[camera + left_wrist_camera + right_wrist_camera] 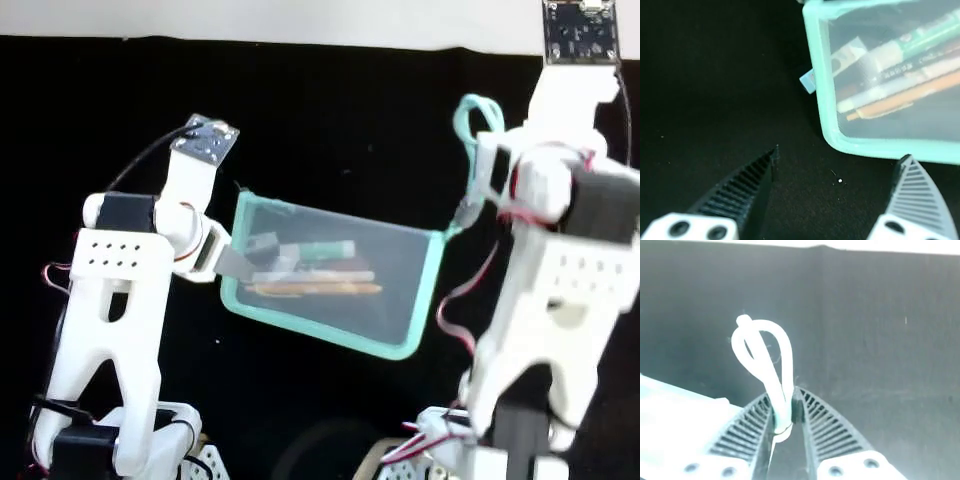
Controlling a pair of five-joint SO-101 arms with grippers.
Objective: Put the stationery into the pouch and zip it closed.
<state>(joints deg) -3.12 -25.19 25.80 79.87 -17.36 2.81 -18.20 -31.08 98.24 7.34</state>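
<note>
— Pouch [330, 300], mint-edged, clear-sided: where do we log it?
— Between our two arms, over the black worktop [300, 120], with the stationery [312, 272] inside.
— Claws?
— We note the right claw [783, 396] pinched on the pull cord [762, 352]. The left claw [840, 155] is spread wide, by the pouch's opposite end.

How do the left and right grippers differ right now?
The left gripper is open; the right gripper is shut. The left gripper holds nothing, with the pouch corner just beyond its fingertips, while the right gripper pinches the pouch's pull loop. Both sit at opposite ends of the same pouch.
</note>
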